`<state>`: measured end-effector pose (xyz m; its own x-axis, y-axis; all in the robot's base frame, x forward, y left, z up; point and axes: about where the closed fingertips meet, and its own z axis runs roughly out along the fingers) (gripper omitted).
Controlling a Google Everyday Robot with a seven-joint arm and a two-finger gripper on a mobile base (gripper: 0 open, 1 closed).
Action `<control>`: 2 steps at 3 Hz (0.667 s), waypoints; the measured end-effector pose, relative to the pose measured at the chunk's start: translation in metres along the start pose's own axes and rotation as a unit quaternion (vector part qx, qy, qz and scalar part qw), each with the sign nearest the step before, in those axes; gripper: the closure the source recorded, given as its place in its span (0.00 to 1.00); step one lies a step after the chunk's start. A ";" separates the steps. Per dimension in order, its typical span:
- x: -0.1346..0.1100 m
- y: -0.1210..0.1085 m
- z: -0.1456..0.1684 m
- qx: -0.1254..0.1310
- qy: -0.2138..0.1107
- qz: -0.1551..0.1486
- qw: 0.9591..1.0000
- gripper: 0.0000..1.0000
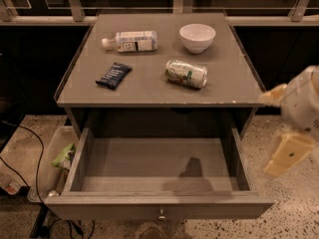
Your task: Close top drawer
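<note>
**Standing open: top drawer out, arm off to the right**

Top drawer (109, 209) is pulled well out of the grey cabinet toward the camera. Its flat front runs along the bottom of the view, w/ a small round metal knob (161, 214) at centre. Inside is bare grey board, w/ a dark shadow (192, 171) on the floor right of centre, near the front wall.

End effector (291, 133) is at the far right of the view, outside the cabinet's right side and roughly level w/ the drawer's right wall. It's apart from the drawer, not touching it or anything else. White rounded body w/ cream-coloured pieces; they're apart.

On the cabinet's surface (234, 86), 4 items:
- Water bottle (130, 41) lies on its side near the back edge, left of centre, cap toward the left edge.
- White bowl (197, 37) stands upright near the back edge, right of centre, apart from the bottle.
- Can (186, 73) lies on its side about mid-surface, in front of the bowl, slightly tilted.
- Dark snack bar (113, 75) lies flat toward the left edge, angled, in front of the bottle.

On the speckled floor (279, 218), a clear plastic bin (50, 158) sits just beside the cabinet's left side w/ something green (65, 156) in it. Black cables (31, 143) trail over the floor further left.
</note>
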<state>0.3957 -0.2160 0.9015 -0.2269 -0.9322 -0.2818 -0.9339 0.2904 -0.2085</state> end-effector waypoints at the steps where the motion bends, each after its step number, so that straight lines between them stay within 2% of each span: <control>1: 0.016 0.033 0.050 -0.032 -0.009 0.009 0.999 0.36; 2: 0.019 0.038 0.055 -0.037 -0.005 0.010 0.999 0.60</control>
<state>0.3716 -0.2106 0.8366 -0.2437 -0.9241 -0.2942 -0.9473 0.2918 -0.1320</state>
